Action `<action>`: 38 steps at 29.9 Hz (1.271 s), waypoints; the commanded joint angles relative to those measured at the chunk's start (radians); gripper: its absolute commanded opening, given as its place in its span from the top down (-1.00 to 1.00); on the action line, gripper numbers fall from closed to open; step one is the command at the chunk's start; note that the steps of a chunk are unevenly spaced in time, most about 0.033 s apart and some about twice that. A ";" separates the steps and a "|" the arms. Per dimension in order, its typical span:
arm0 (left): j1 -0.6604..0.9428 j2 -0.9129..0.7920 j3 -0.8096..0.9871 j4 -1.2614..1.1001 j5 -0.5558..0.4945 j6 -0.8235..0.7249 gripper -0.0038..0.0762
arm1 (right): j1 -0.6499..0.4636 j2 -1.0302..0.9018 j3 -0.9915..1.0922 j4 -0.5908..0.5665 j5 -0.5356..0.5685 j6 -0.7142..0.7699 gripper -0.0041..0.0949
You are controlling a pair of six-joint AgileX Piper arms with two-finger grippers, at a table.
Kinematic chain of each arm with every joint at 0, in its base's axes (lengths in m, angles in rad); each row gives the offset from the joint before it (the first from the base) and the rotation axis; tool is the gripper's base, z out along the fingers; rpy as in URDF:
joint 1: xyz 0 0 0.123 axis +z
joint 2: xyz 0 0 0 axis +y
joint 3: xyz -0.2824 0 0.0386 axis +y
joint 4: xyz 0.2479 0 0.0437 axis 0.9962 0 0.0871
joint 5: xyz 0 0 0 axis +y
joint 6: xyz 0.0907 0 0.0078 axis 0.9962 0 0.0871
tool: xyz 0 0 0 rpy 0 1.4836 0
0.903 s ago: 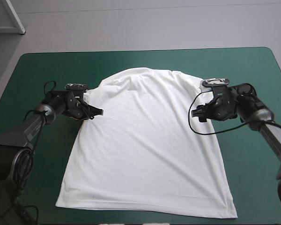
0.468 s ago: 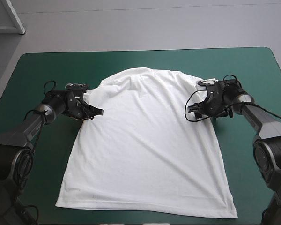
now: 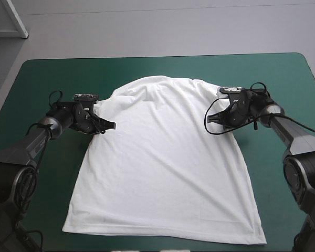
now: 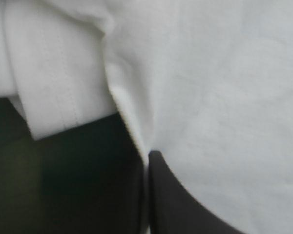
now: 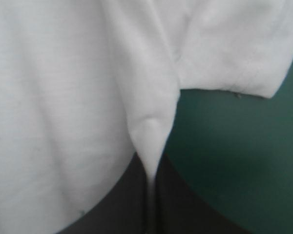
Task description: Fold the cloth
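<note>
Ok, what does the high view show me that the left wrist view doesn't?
Only the high view: the whole T-shirt spread flat on the table, with the right claw at its far side. Only the left wrist view: the T-shirt's side edge pinched in the shut left claw, and the stitched hem of the sleeve beside it. Both: the T-shirt, the left claw at its side, and the teal-green table.
</note>
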 commanded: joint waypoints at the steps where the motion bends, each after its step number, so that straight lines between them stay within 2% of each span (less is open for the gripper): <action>1: -0.001 -0.090 -0.045 -0.001 -0.010 -0.008 0.93 | -0.003 -0.120 -0.058 -0.031 -0.007 0.000 0.95; 5: -0.001 -0.171 -0.108 0.025 -0.005 -0.008 0.93 | -0.003 -0.226 -0.123 -0.098 0.049 0.009 0.95; 15: -0.001 -0.389 -0.381 0.045 0.091 -0.003 0.93 | -0.003 -0.427 -0.358 -0.233 0.245 0.026 0.95; 23: -0.001 -0.449 -0.653 0.190 0.285 0.008 0.93 | -0.003 -0.515 -0.532 -0.245 0.347 0.029 0.95; 27: -0.001 -0.449 -0.712 0.214 0.284 0.058 0.93 | -0.003 -0.509 -0.581 -0.191 0.331 -0.030 0.95; 33: -0.001 -0.404 -0.716 0.199 0.184 0.060 0.93 | -0.003 -0.427 -0.598 -0.140 0.179 -0.050 0.95; 38: -0.001 -0.289 -0.721 0.160 0.103 0.060 0.93 | -0.003 -0.296 -0.647 -0.135 0.054 -0.050 0.95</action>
